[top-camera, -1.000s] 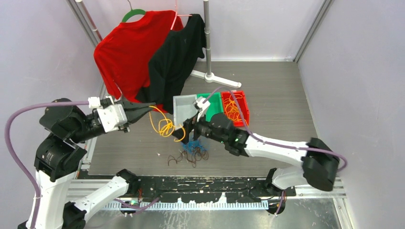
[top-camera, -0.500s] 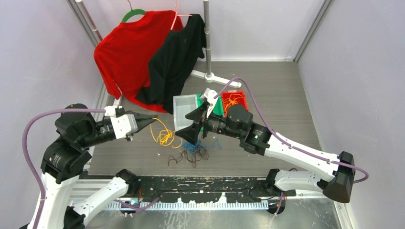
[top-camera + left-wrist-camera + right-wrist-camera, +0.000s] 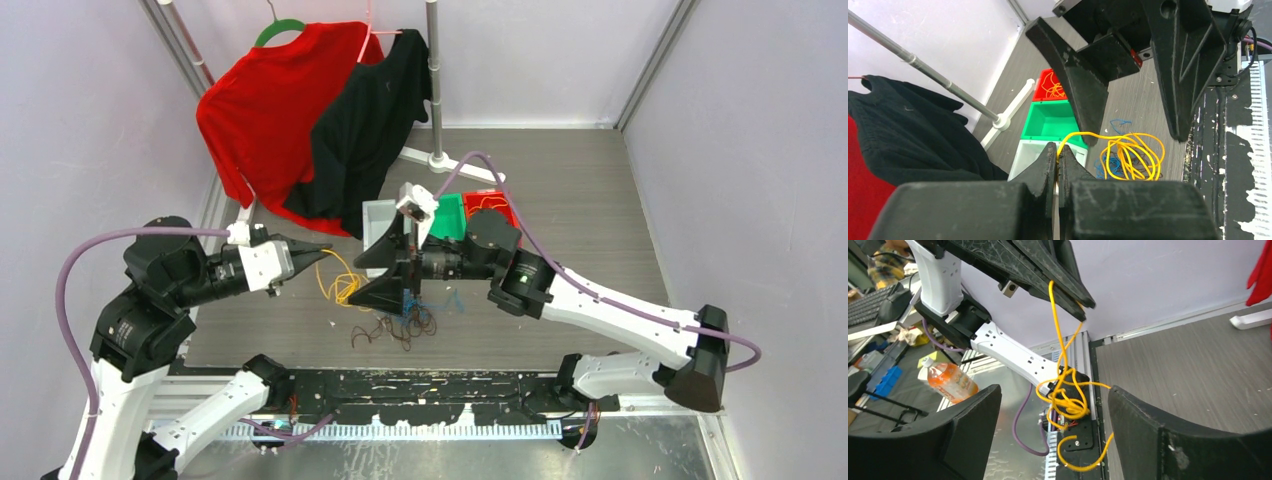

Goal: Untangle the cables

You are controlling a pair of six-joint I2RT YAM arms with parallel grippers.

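Note:
My left gripper point(image 3: 322, 250) is shut on one end of the yellow-orange cable point(image 3: 345, 285), and the bunch hangs from it above the table. In the left wrist view the shut tips point(image 3: 1058, 150) pinch the strand, with the loops point(image 3: 1133, 157) beyond them. My right gripper point(image 3: 358, 285) is open wide and empty, one finger on each side of the hanging yellow bunch point(image 3: 1068, 402). The dark brown-black cables point(image 3: 395, 330) lie on the table under it. The blue cables point(image 3: 450, 297) are mostly hidden behind the right gripper.
Grey point(image 3: 378, 215), green point(image 3: 447, 215) and red point(image 3: 500, 205) bins stand behind the right arm; the red one holds orange cables. A red shirt point(image 3: 260, 110) and a black shirt point(image 3: 370, 120) hang on a rack at the back left. The rack foot point(image 3: 437, 160) rests on the table.
My right gripper, open wide, has swung left around the yellow bunch. My left gripper has dropped slightly, still holding the yellow cable.

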